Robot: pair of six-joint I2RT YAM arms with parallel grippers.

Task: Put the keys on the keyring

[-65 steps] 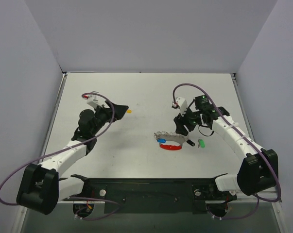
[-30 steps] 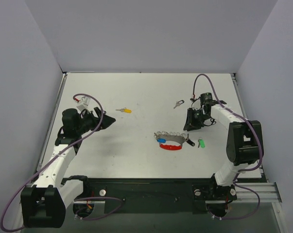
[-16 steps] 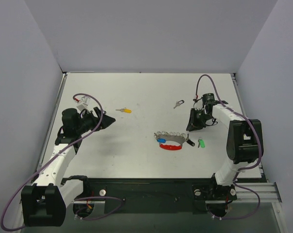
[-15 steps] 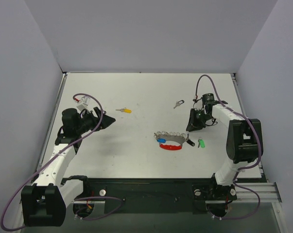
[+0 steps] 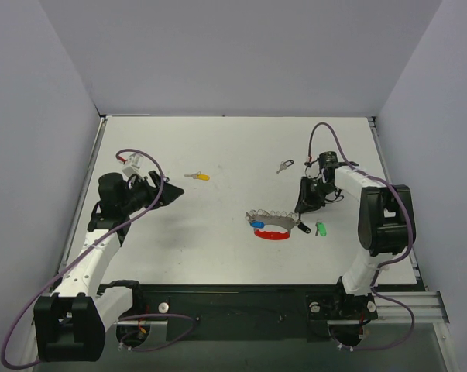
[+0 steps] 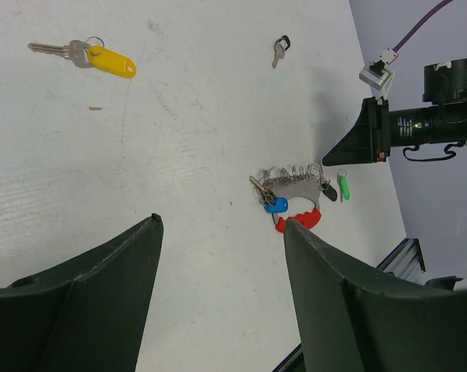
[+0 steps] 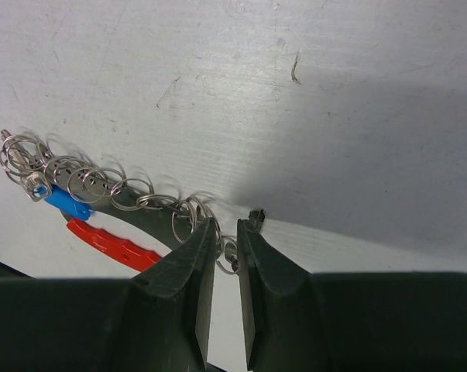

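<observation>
Over keyring (image 7: 101, 190), right end effector (image 7: 225, 225): narrow gap, grip unclear; left end effector (image 6: 221, 223) apart.

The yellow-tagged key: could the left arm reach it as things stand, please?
Probably yes: the left gripper stands open, and only bare table lies between it and the yellow-tagged key.

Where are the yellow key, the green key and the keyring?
yellow key (image 6: 111, 61): left wrist view, yellow head.
green key (image 5: 321, 229): top view, green head.
keyring (image 5: 272, 234): top view, red curved piece.
</observation>
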